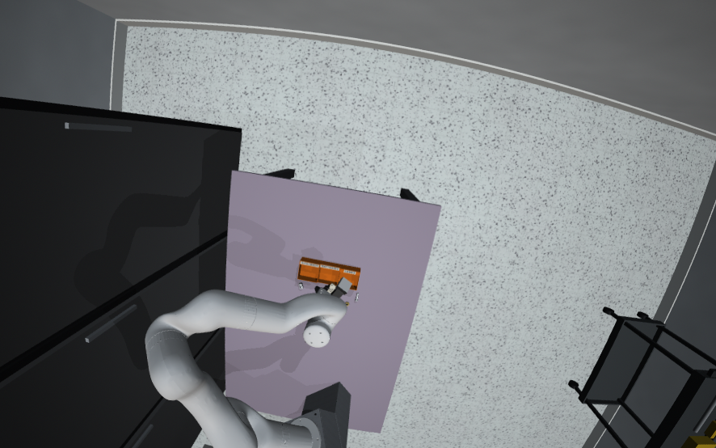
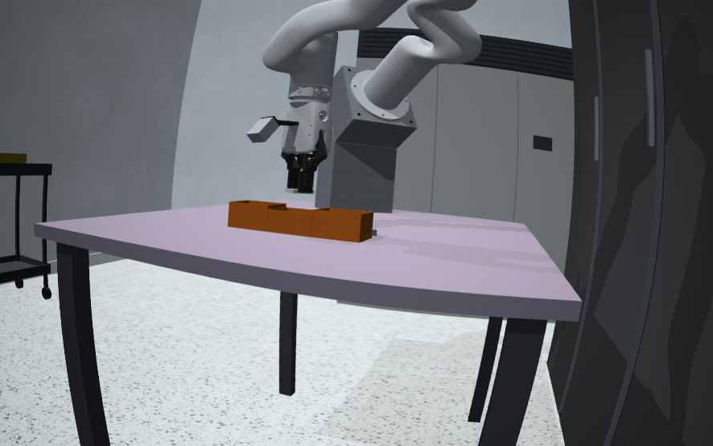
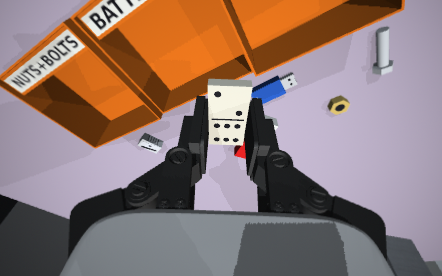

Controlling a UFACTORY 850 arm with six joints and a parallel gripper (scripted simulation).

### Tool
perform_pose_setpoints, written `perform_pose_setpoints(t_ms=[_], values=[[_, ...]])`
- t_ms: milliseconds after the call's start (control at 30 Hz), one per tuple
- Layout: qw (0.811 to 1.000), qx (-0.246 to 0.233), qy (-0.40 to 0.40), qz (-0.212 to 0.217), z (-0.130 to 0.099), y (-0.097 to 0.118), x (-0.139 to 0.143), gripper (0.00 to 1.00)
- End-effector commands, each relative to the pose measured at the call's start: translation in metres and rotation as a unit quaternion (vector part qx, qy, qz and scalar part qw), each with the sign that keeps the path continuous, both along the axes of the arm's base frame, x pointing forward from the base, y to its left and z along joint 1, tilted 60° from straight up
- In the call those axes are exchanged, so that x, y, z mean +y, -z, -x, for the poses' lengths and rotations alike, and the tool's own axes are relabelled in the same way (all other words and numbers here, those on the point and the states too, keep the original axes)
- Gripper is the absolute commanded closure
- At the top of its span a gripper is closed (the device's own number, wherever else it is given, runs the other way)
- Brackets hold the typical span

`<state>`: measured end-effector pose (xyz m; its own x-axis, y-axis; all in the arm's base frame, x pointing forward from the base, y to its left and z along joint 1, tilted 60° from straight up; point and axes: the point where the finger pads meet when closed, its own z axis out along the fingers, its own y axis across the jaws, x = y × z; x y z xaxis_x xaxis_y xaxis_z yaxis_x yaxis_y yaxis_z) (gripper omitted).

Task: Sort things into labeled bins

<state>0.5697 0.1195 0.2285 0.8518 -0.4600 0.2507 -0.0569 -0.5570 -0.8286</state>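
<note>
My gripper (image 1: 330,289) (image 2: 300,190) (image 3: 227,114) is shut on a cream domino (image 2: 291,190) (image 3: 228,131), held above the table on the robot's side of the bins. The joined orange bins are one labelled NUTS+BOLTS (image 2: 337,224) (image 3: 131,125), a middle one with a partly cut "BATT..." label (image 2: 290,220) (image 3: 211,82), and a third (image 2: 249,215) (image 3: 316,40), its label seemingly GAMES in the top view. A bolt (image 1: 356,297) (image 3: 383,47), brass nut (image 1: 347,304) (image 3: 339,105), blue USB stick (image 3: 271,91) and metal sharpener (image 1: 301,285) (image 3: 150,143) lie on the table. A red-and-white block (image 3: 240,151) is mostly hidden behind the right finger.
The bins stand in one row on the lilac table (image 1: 372,228) (image 2: 447,266). A dark cabinet (image 1: 27,183) (image 2: 702,221) flanks the table. A black cart (image 1: 622,361) (image 2: 5,168) stands apart on the other side.
</note>
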Motion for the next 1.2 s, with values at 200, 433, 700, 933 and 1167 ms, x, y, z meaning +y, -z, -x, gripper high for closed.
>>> perform_pose_setpoints(t_ms=[200,433,700,933,1167], values=[[0.987,0.108,0.081,-0.082,-0.049,0.013,-0.045,1.0],[0.969,0.165,0.129,-0.128,-0.055,0.015,-0.05,1.0],[0.939,0.232,0.179,-0.181,-0.055,0.015,-0.05,1.0],[0.914,0.276,0.208,-0.213,-0.054,0.015,-0.05,1.0],[0.868,0.346,0.247,-0.258,-0.054,0.015,-0.05,1.0]])
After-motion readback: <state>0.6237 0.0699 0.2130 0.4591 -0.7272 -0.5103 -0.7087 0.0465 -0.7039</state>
